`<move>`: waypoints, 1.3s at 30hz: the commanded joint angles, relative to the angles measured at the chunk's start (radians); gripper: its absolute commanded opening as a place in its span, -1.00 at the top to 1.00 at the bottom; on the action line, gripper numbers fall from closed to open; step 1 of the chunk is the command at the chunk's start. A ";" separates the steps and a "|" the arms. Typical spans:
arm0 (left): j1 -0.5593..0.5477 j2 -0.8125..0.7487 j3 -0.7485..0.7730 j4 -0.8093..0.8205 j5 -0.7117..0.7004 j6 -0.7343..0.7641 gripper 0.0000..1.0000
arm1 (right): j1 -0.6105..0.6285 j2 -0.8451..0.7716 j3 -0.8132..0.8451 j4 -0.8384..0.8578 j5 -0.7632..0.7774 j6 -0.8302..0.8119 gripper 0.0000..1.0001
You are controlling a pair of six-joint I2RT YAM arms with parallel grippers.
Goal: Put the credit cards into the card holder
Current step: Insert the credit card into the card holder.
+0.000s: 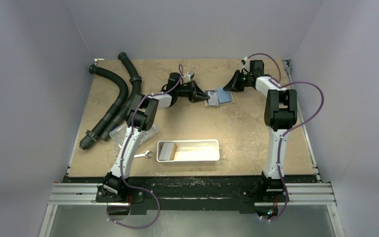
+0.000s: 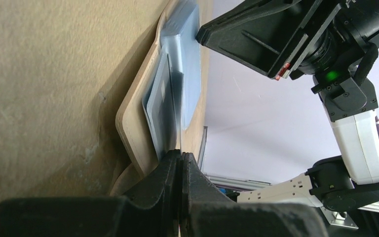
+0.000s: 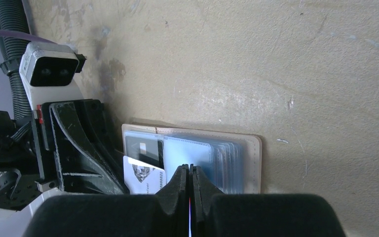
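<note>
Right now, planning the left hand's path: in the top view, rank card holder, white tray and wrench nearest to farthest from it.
1. card holder, right at the left hand.
2. white tray, toward the bases.
3. wrench, left of the tray.

Both arms extended, left claw [image 1: 205,96] closed, right claw [image 1: 226,89] closed

The card holder [image 3: 254,163] showed a beige-tan border around pale blue, translucent pockets. In its left half sat a dark grey card [image 3: 143,147], and below it a white card [image 3: 142,181] with a grey printed emblem. The left gripper [image 2: 180,160] and the right gripper [image 3: 189,174] were matt black. The table [image 1: 246,138] was mottled sandy tan. At the upper left of the top view lay black ribbed hoses [image 1: 112,101]; at lower centre were a white tray [image 1: 192,159] and a silver wrench [image 1: 143,155]. The arms [image 1: 131,143] were white and black, with purple cables [image 1: 322,101].
</note>
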 commanded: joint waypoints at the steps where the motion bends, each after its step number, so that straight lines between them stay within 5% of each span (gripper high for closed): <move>1: -0.007 0.025 0.052 0.026 0.010 0.007 1.00 | -0.006 0.036 0.013 -0.047 0.050 -0.044 1.00; 22: -0.019 0.132 0.234 0.006 -0.032 -0.058 1.00 | 0.000 0.042 0.014 -0.050 0.046 -0.048 1.00; 39: -0.058 0.070 0.090 0.119 -0.196 -0.081 1.00 | 0.003 0.036 0.003 -0.050 0.040 -0.047 1.00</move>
